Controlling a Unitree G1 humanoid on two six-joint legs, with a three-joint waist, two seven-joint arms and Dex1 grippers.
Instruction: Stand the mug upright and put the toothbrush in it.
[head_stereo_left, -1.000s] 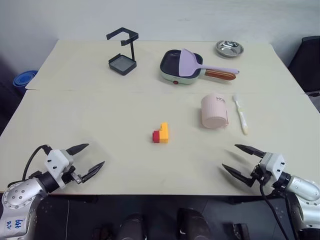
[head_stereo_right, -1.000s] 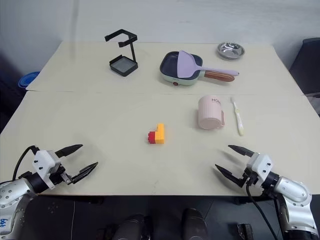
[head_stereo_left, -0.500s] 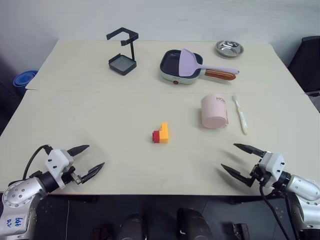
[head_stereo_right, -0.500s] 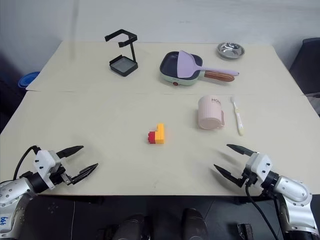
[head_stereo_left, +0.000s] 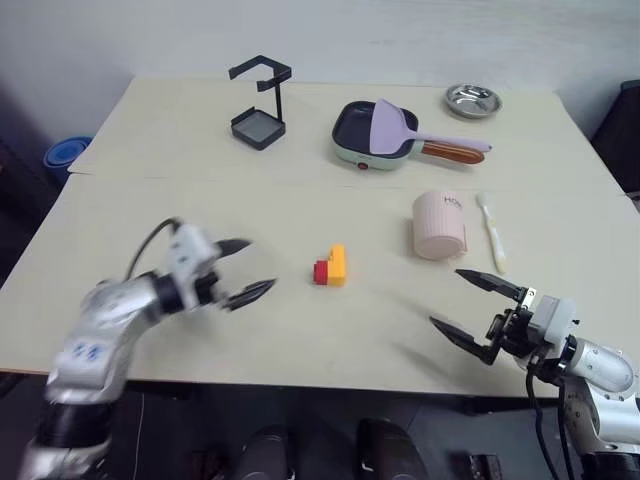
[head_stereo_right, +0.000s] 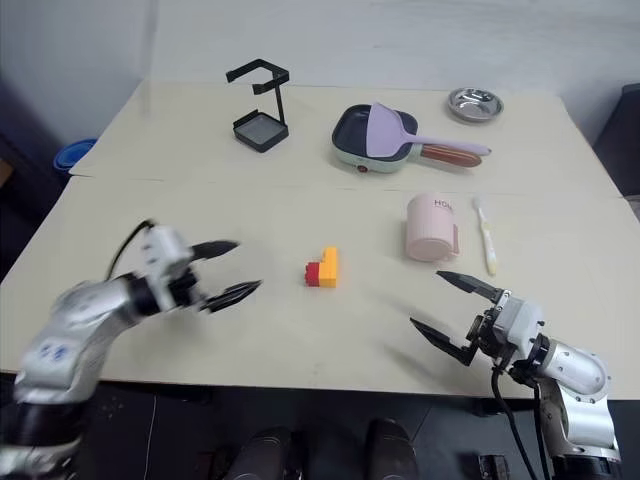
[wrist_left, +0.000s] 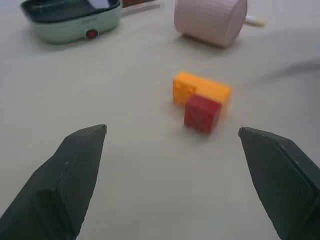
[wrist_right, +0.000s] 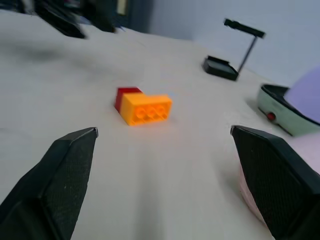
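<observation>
Lying on its side, the mug rests beside the toothbrush; both hands spread apart.

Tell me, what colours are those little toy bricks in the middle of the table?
The toy bricks are orange-yellow and red, clearest in the left wrist view.

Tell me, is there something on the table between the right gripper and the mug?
Nothing visible. Only bare table lies between the open right gripper and the mug. The red and yellow blocks sit off to the side, toward the left gripper.
</observation>
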